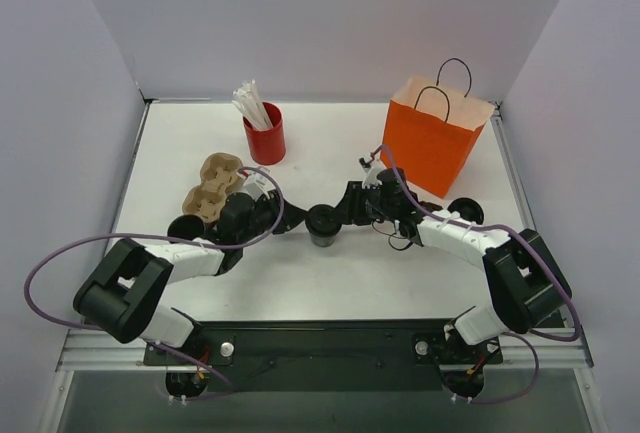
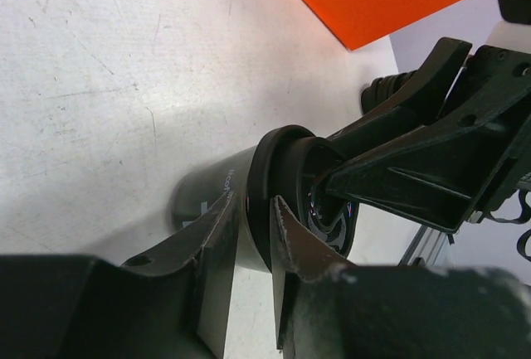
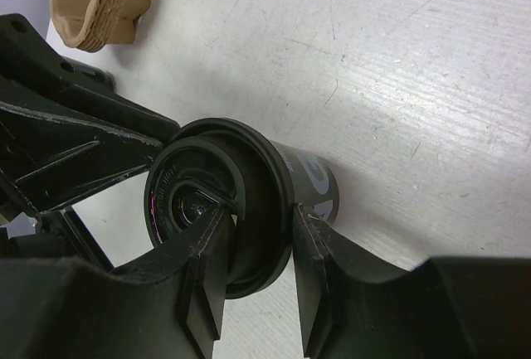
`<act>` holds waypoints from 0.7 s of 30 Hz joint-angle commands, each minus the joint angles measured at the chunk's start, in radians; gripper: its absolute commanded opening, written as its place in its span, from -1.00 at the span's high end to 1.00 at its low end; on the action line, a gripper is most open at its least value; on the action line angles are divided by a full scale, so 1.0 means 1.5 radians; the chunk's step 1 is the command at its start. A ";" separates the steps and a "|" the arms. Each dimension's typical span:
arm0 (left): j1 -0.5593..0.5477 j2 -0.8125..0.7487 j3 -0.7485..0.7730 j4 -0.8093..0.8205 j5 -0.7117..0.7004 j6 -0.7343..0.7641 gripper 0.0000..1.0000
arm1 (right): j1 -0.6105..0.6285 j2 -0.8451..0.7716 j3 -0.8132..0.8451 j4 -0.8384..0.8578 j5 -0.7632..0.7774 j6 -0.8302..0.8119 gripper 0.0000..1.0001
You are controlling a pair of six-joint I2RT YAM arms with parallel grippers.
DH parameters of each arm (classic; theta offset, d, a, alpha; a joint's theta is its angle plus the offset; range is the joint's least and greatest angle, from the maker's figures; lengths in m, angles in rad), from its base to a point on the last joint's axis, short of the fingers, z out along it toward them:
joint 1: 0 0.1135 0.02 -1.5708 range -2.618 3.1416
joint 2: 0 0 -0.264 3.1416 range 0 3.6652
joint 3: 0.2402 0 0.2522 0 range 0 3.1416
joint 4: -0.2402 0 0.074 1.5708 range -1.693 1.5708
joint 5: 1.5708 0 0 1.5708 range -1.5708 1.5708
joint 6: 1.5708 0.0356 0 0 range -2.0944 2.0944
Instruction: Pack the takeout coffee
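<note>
the left fingers point(image 1: 298, 223) and the right fingers point(image 1: 343, 216) meet from opposite sides on one cup point(image 1: 322, 225) of takeout coffee. each pair is drawn in to a narrow gap and clamped across the rim of the cup's black lid point(image 3: 249, 210). in both wrist views we see one finger lying over the lid's top and the other against the dark paper wall just under the rim. the lid is on, so we cannot see what the cup holds.

the cup stands on the white surface point(image 1: 330, 283) near its middle. it is between a brown pulp carrier point(image 1: 213, 185) to the left and an orange paper bag point(image 1: 435, 143) to the right, and it is in neither. the carrier lies flat just beyond the left wrist, its moulded wells facing up. the bag stands upright at the far right with its mouth open and black handles raised; we cannot see its contents from here.

behind the carrier a red cup point(image 1: 266, 138) holds a bunch of white sticks point(image 1: 252, 103) leaning left. two more dark round shapes sit low beside the arms, one near the carrier point(image 1: 186, 227) and one near the bag point(image 1: 465, 211). we cannot tell what they are.
</note>
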 commanded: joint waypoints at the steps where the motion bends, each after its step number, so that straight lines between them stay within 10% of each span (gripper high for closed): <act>1: -0.057 0.066 -0.078 -0.062 -0.028 -0.023 0.41 | 0.006 0.069 -0.070 -0.137 0.055 -0.050 0.76; 14: -0.111 0.133 -0.152 0.016 -0.078 -0.069 0.53 | 0.005 0.097 -0.113 -0.067 0.054 -0.021 0.75; 21: -0.089 0.010 -0.011 -0.189 -0.058 -0.010 0.38 | 0.004 0.065 -0.075 -0.131 0.049 -0.060 0.76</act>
